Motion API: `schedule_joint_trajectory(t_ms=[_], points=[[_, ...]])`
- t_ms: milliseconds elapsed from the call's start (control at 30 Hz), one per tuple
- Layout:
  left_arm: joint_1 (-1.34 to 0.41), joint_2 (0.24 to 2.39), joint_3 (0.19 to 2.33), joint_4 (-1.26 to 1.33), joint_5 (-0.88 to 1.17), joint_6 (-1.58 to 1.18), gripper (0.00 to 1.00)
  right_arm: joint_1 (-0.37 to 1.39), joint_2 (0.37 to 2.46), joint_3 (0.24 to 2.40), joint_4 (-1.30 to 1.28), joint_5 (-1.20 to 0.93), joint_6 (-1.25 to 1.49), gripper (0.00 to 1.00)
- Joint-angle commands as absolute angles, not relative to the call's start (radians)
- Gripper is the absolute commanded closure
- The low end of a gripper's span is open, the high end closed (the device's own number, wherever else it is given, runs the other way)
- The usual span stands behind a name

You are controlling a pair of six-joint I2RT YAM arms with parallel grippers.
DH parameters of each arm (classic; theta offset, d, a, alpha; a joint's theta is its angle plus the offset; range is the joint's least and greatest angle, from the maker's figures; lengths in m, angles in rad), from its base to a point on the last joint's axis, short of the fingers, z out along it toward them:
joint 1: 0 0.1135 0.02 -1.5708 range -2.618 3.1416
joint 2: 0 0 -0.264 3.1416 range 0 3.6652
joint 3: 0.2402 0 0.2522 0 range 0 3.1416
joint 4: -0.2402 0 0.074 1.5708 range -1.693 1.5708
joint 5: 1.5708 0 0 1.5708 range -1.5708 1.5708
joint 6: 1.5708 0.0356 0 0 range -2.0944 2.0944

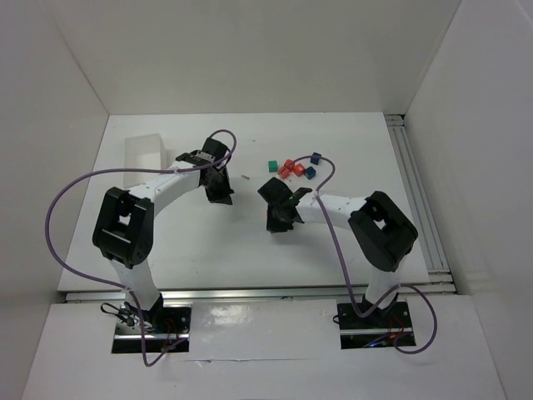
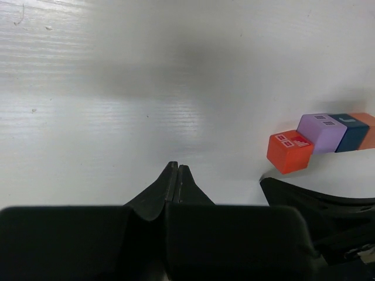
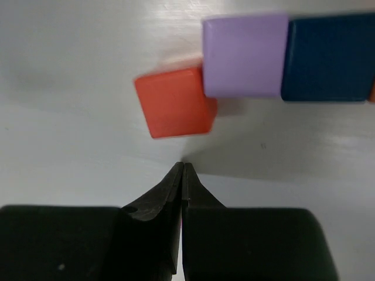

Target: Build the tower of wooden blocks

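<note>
Far to the left of the purple block (image 3: 245,55) the white tray (image 1: 143,154) stands on the desk (image 1: 208,242). The left claw (image 2: 177,168) is also left of that block and well apart from it. Its two fingers are pressed together and hold nothing. A teal block (image 1: 272,165) lies on the desk, behind the group around the purple one. Then comes the row: an orange-red block (image 3: 174,102) touches the lower left corner of the purple block, a dark blue block (image 3: 328,57) touches its right side, and an orange block (image 2: 366,130) follows. The right claw (image 3: 183,168) hangs just before the orange-red block, near the purple one, completely closed and empty.
</note>
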State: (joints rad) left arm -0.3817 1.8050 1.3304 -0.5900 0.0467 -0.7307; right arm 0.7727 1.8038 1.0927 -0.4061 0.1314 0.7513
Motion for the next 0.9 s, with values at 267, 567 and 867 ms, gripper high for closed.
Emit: schedule_joint_trajectory(t_ms=[267, 567, 867], points=[[-0.379, 1.767, 1.310, -0.575, 0.077, -0.709, 1.00, 0.753, 1.893, 1.233, -0.385, 0.187, 0.724, 0.95], [-0.379, 1.776, 1.292, -0.565, 0.106, -0.727, 1.00, 0.744, 1.893, 1.255, -0.405, 0.219, 0.695, 0.95], [-0.379, 1.796, 1.301, -0.555, 0.126, -0.709, 1.00, 0.753, 1.786, 1.287, -0.497, 0.193, 0.653, 0.95]])
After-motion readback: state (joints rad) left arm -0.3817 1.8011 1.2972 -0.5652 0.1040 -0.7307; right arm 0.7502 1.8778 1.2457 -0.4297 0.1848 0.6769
